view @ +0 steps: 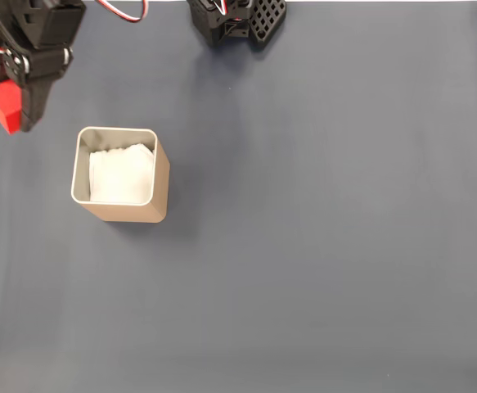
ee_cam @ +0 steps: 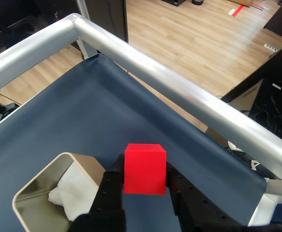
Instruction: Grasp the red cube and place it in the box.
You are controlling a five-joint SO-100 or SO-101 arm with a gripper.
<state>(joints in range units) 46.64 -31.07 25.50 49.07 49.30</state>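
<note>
we see the claw [ee_cam: 144, 180] clenched on the cube [ee_cam: 144, 168], raised above the desk [view: 320, 246] at the fixed view's upper left. the box [view: 120, 173] stands just right and below there, white lining inside, apart from the cube.

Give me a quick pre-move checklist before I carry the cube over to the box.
1. Grip: gripper shut on the red cube, a finger on each side: ok.
2. Cube lifted off the table: ok.
3. Cube above the box opening: not ok; in the fixed view the cube is up and left of it.
4. Box upright, opening clear, white lining inside: ok.
5. Blue table between cube and box unobstructed: ok.
</note>
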